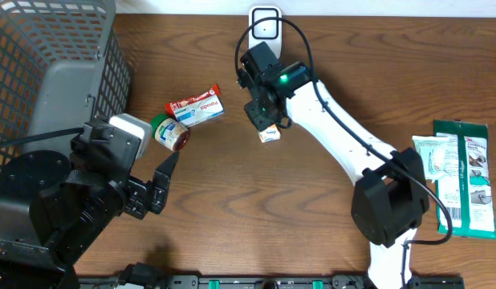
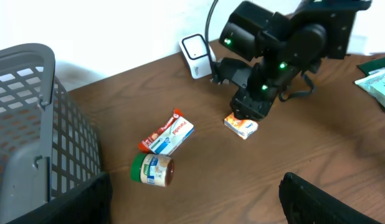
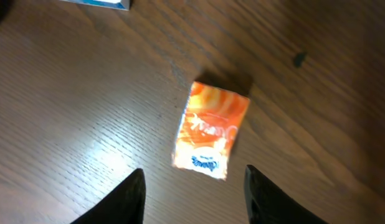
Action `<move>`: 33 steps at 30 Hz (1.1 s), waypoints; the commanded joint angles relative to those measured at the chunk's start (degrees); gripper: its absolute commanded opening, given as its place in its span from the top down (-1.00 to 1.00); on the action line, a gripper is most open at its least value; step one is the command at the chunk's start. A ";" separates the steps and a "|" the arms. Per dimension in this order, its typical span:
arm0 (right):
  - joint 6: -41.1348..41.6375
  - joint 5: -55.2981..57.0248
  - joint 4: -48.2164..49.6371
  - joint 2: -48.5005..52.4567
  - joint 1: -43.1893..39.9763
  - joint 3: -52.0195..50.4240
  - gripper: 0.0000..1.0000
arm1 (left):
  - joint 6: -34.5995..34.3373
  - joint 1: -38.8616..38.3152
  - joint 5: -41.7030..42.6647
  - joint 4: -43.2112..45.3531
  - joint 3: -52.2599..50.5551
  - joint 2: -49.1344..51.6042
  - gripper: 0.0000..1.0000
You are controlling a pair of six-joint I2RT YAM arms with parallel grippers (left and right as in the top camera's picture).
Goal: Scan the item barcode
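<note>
A small orange packet point(image 1: 270, 135) point(image 3: 211, 130) lies flat on the wooden table, its white end toward my right gripper. The right gripper point(image 3: 194, 177) hovers just above it, half open, both fingers clear of the packet and nothing between them. In the left wrist view the same packet point(image 2: 241, 125) sits right under the right arm's head. A white scanner point(image 1: 265, 24) point(image 2: 195, 55) stands at the table's far edge. My left gripper point(image 2: 194, 186) is wide open and empty at the near left, well short of the packet.
A red pack, a white box and a green-lidded jar point(image 1: 172, 134) lie left of the packet. A grey plastic basket point(image 1: 55, 64) fills the far left. Green and white pouches point(image 1: 461, 177) lie at the right edge.
</note>
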 commanded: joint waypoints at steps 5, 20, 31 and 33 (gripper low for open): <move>0.28 1.79 0.59 4.92 2.75 -0.85 0.16 | -0.31 0.13 -0.55 0.04 0.35 -0.02 -0.72; 1.14 7.69 1.18 9.79 3.96 -1.14 0.20 | -0.31 0.13 -0.55 0.04 0.35 -0.02 -0.72; 1.33 8.46 2.45 13.09 4.74 -1.16 0.38 | -0.31 0.13 -0.55 0.04 0.35 -0.04 -0.72; 1.79 9.99 2.62 13.62 4.81 -1.16 0.37 | -0.31 0.13 -0.55 0.02 0.35 -0.02 -0.72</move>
